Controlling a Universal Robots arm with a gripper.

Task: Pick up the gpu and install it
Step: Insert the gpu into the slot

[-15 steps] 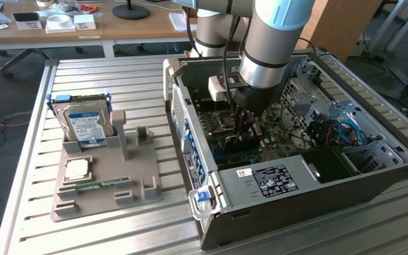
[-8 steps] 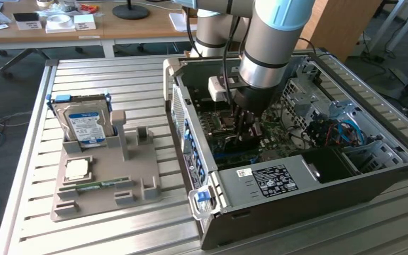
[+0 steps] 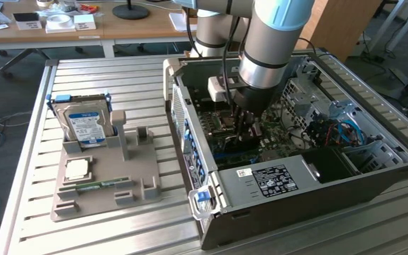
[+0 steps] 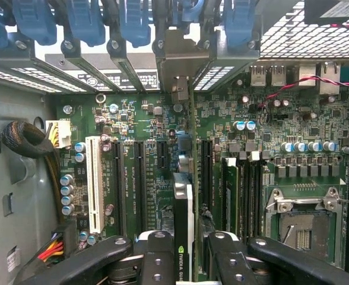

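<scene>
My gripper [image 3: 248, 129] reaches down into the open computer case [image 3: 374, 175], just above the motherboard [image 3: 222, 125]. In the wrist view its two black fingers [image 4: 156, 256] are shut on the gpu [image 4: 183, 205], which I see edge-on: a thin dark card with a logo on its edge. The card stands upright over the motherboard [image 4: 133, 113], in line with the black expansion slots [image 4: 140, 178]. Its pale metal bracket [image 4: 180, 62] sits at the case's rear slot openings. Whether the card is pressed into a slot I cannot tell.
On the exterior view's left, a grey holder tray [image 3: 104, 199] carries a hard drive [image 3: 83, 123], a processor chip [image 3: 76, 169] and a green memory stick [image 3: 94, 186]. Inside the case are blue slot clips [image 4: 82, 21], the processor socket [image 4: 299, 225], cables [image 3: 339, 133] and a power supply [image 3: 271, 178].
</scene>
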